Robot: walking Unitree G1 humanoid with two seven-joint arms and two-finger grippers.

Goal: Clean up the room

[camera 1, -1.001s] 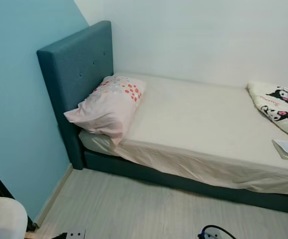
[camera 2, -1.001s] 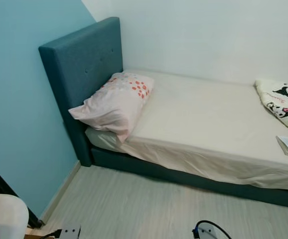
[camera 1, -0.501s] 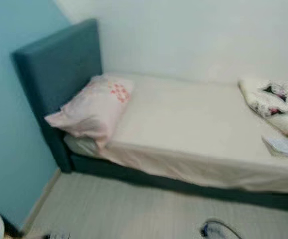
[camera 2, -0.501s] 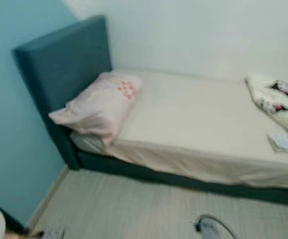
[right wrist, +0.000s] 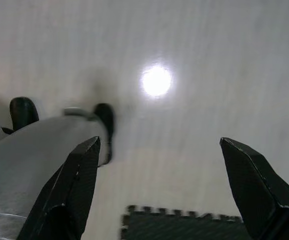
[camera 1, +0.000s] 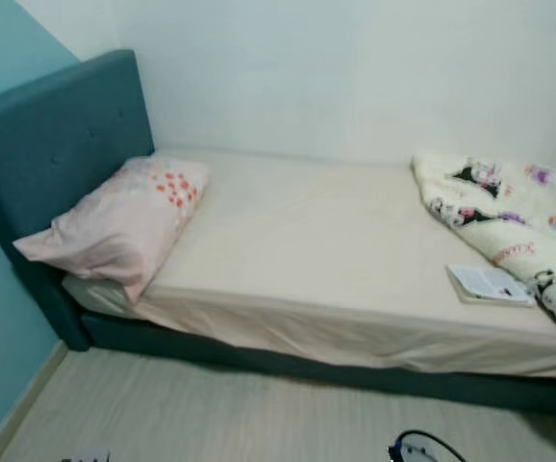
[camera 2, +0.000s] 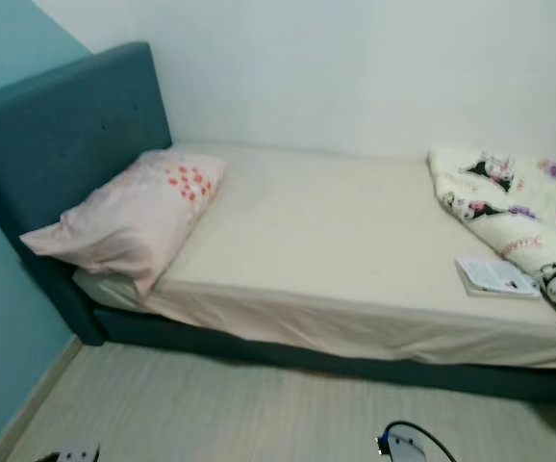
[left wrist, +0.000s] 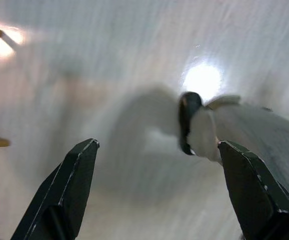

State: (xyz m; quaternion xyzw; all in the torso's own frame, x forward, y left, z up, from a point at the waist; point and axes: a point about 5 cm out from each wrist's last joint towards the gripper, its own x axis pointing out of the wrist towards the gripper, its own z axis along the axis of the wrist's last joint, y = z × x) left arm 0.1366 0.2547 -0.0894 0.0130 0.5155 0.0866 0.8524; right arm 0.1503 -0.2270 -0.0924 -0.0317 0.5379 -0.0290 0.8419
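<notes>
Head views, bed: the bed (camera 1: 355,241) sits against the white wall, with its blue headboard (camera 1: 57,135) at the robot's left.
Head views, things on bed: a pink pillow (camera 1: 114,226) leans by the headboard. A cartoon blanket (camera 1: 509,217) lies bunched at the other end of the bed. A booklet (camera 1: 490,284) lies just beside the blanket, near the bed's front edge.
Head views, room to move: the floor (camera 1: 211,414) in front of the bed looks open. A black cable loop (camera 2: 408,441) on the robot's own right arm shows below the booklet.
Left wrist view: the left claw (left wrist: 159,195) is spread wide, holds nothing, and points at pale floor.
Right wrist view: the right claw (right wrist: 167,192) is spread wide too, holding nothing. A dark mat (right wrist: 179,226) lies below.
Risk: I think the booklet could slide off the bed edge if bumped.
</notes>
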